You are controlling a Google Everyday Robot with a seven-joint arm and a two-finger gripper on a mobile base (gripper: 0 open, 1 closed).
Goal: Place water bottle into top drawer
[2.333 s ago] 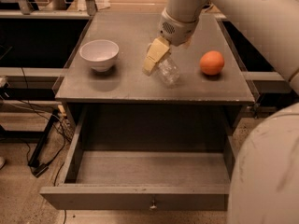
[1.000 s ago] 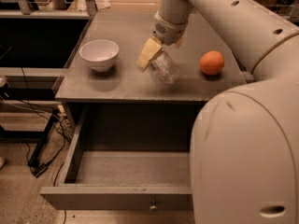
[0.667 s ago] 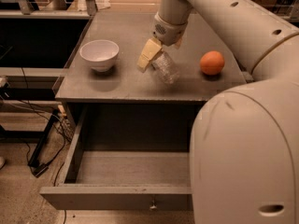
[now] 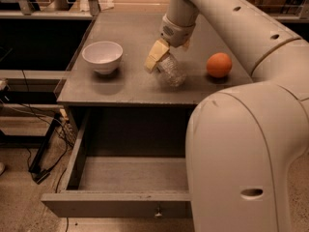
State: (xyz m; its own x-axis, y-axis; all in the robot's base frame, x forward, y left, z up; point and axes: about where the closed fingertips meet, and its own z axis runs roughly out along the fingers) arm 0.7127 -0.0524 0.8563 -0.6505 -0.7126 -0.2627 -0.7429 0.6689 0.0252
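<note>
Up on the cabinet top (image 4: 120, 87), the tool (image 4: 163, 61) is open wide at the water bottle (image 4: 173, 72).

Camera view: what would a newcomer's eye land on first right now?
The robot's pale arm fills the right foreground. Its gripper is at the water bottle on the cabinet top, between a white bowl on the left and an orange fruit on the right. Below, the top drawer stands pulled open.
</note>
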